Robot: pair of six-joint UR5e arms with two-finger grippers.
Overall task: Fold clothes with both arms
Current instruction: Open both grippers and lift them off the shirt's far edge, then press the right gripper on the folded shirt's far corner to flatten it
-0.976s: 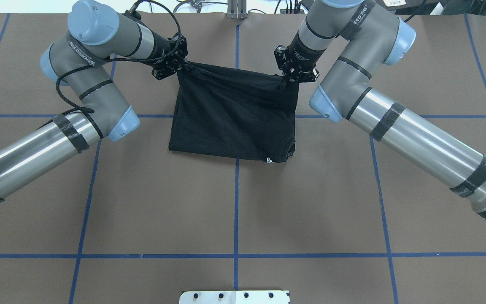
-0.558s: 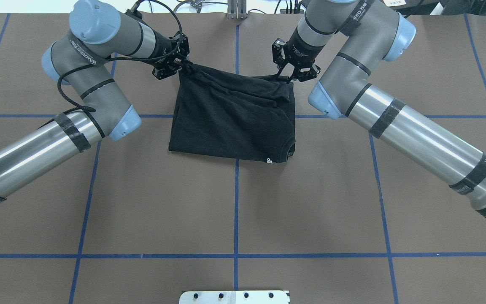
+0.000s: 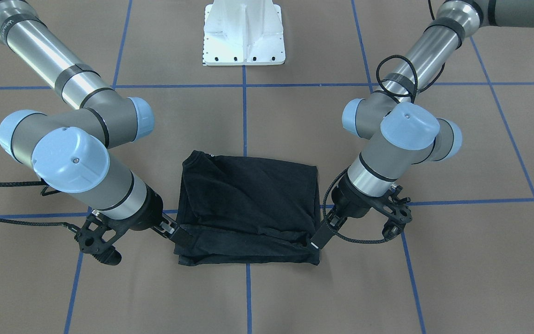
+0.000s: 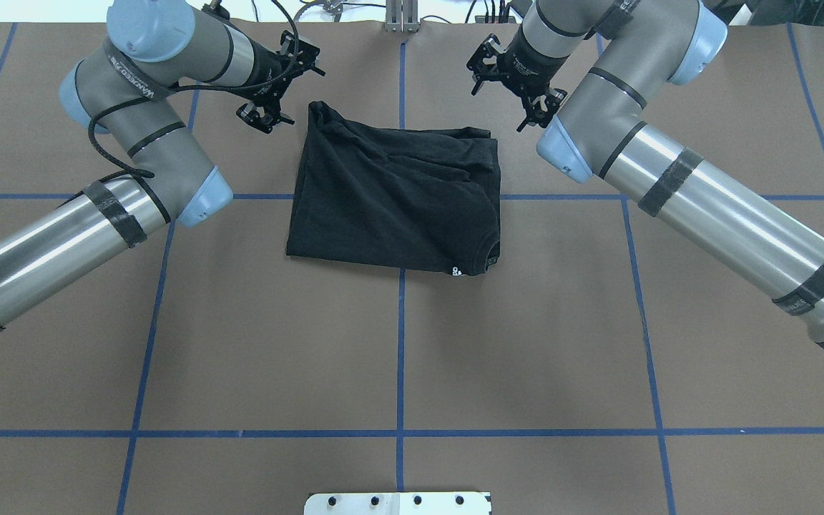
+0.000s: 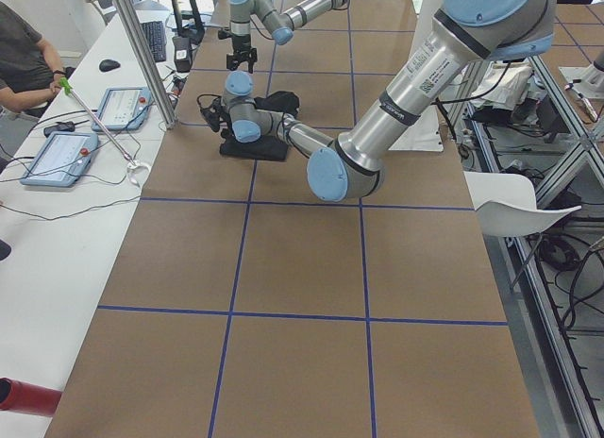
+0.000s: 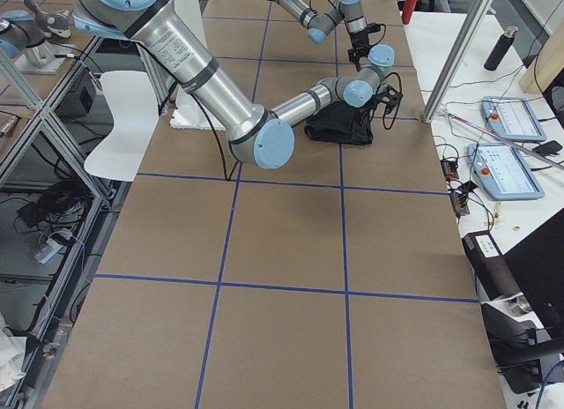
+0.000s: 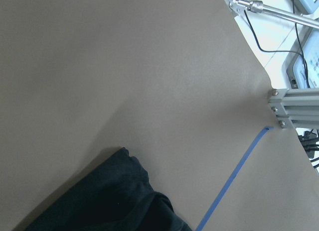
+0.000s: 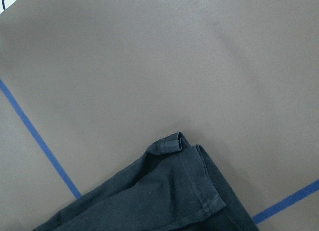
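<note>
The black T-shirt (image 4: 398,193) lies folded into a rough rectangle on the brown table, its collar and a small white logo (image 4: 456,271) at the near right corner. My left gripper (image 4: 296,91) hovers open just off the shirt's far left corner, holding nothing. My right gripper (image 4: 499,100) is open off the far right corner, also empty. In the front-facing view the shirt (image 3: 248,208) sits between both grippers, whose fingertips are close to its near corners. Each wrist view shows only a shirt corner (image 7: 109,201) (image 8: 164,196) flat on the table, with no fingers in view.
Blue tape lines (image 4: 400,343) grid the brown table. The white base block (image 4: 398,503) sits at the robot's edge. An aluminium post (image 4: 401,14) stands at the far edge. A person (image 5: 19,51) sits by a white bench with tablets (image 5: 57,155).
Both grippers let go of the shirt's far corners and drew back up and away. The lifted far edge dropped and now lies flat on the table.
</note>
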